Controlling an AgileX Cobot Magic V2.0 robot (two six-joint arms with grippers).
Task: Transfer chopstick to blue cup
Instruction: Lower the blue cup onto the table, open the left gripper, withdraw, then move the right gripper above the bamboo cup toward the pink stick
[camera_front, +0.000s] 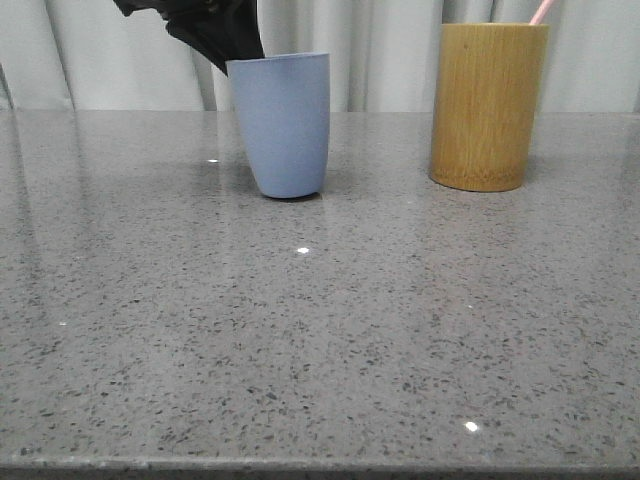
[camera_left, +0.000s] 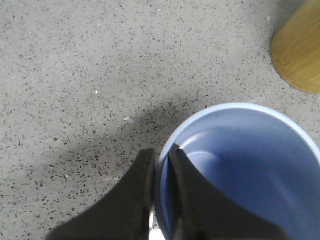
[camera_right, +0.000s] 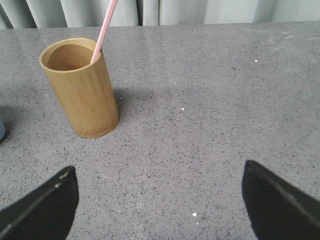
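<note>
The thin, straight, pale pink chopstick stands tilted inside the tall yellow-brown bamboo-like cylindrical cup, its lower end hidden in the cup and its upper part leaning out past the rim; in the front view only a short pink tip shows above that cup. The bamboo cup sits toward the far right of the grey speckled stone tabletop. Well apart to its left, near the far edge and about mid-width, stands the matte pale grey-blue handleless tumbler, upright, tapering toward its base, its inside bare where the left wrist view looks down into it.

Open tabletop lies between the two cups, and the whole near half of the top is bare right to the front edge. Behind the far edge hang pale curtains.

The left gripper is clenched on the blue tumbler's rim: one black finger presses the outer wall, the other lies inside, with only the thin wall between them. In the front view it reaches down to the rim from the upper left.

The right gripper is spread wide, holding and touching nothing, hovering over bare tabletop on the near side of the bamboo cup; its dark fingertips stand far apart.
</note>
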